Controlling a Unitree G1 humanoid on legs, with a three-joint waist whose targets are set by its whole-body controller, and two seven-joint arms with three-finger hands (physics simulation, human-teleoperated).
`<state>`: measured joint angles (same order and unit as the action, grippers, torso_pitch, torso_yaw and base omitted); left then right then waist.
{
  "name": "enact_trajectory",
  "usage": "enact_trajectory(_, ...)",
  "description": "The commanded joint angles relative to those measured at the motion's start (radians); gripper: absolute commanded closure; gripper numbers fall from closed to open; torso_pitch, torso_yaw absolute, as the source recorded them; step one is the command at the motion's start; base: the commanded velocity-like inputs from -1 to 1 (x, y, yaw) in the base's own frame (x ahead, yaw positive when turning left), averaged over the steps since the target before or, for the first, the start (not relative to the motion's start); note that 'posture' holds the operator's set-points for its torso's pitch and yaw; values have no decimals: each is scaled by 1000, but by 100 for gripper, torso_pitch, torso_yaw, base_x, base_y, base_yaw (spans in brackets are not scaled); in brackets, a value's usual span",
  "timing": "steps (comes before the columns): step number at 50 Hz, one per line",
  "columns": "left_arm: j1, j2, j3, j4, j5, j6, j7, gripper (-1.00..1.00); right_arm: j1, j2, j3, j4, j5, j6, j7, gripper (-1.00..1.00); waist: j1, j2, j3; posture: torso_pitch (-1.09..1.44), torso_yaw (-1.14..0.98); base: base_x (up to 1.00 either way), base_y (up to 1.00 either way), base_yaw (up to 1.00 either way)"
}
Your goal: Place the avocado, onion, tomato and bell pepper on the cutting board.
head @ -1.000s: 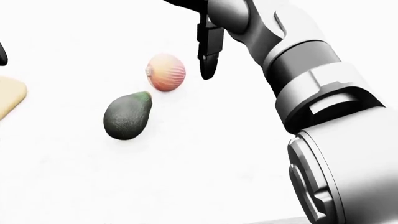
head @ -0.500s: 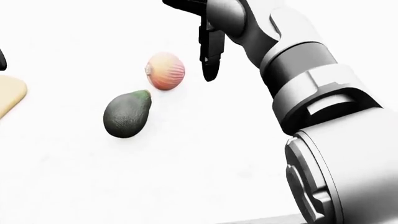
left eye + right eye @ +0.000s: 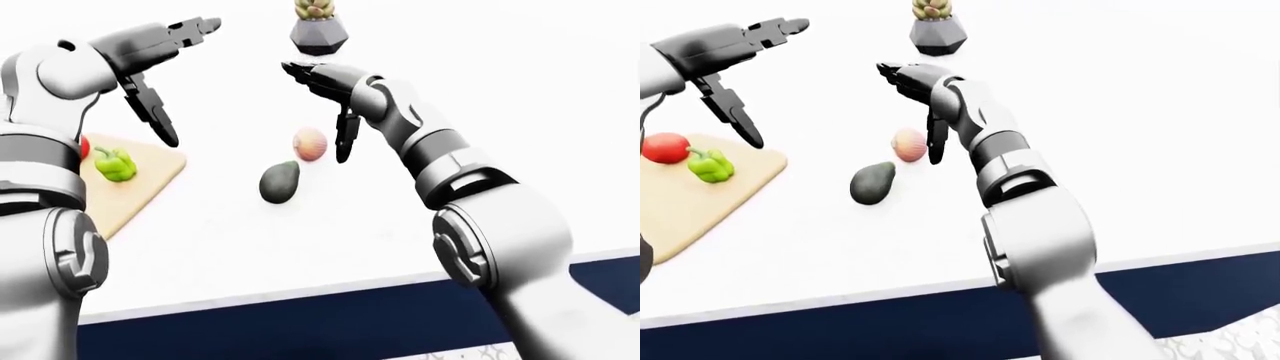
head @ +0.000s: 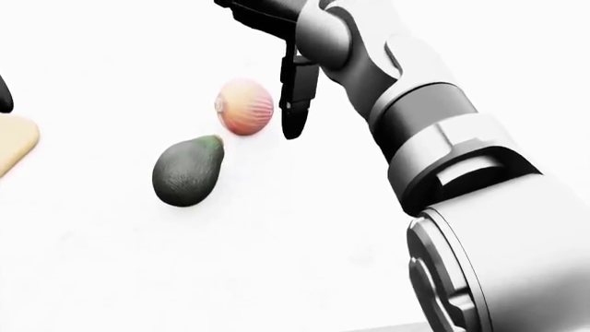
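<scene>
On the white counter (image 3: 1120, 150), tomato (image 3: 664, 147) and bell pepper (image 3: 711, 165) sit on the cutting board (image 3: 690, 202), while onion (image 4: 245, 106) and avocado (image 4: 188, 170) lie off it beside the spread-fingered, empty right hand (image 3: 325, 94).

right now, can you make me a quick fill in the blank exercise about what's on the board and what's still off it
1. The bell pepper and the ____ already lie on the cutting board.
2. The avocado and the ____ still lie on the white counter, off the board.
3. The hand hanging open beside the onion is the robot's ____ hand.
4. At the top of the eye views stands a potted ____.

Missing words: tomato; onion; right; plant
</scene>
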<state>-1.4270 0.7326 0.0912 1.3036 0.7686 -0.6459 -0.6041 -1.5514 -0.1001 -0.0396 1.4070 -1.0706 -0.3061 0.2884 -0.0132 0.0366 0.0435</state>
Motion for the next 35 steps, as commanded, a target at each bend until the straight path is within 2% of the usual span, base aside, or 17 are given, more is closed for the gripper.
enact_trajectory(1,-35,14,13,-36,-20,-7,18,-100,-34,-8,1,-37,10,3,-1,-100,-1,8,-34,0,0,0,0,0)
enact_trajectory(13,-12,23,17,-33,-27,-12,23,-100,-40,9,29,-35,-21,30,117,-100,-4,13,-35,0,0,0,0,0)
enact_trajectory(35,20,27,21,-31,-44,-22,26,-100,-36,45,35,-30,-89,53,201,-100,-11,27,-35,0,0,0,0,0)
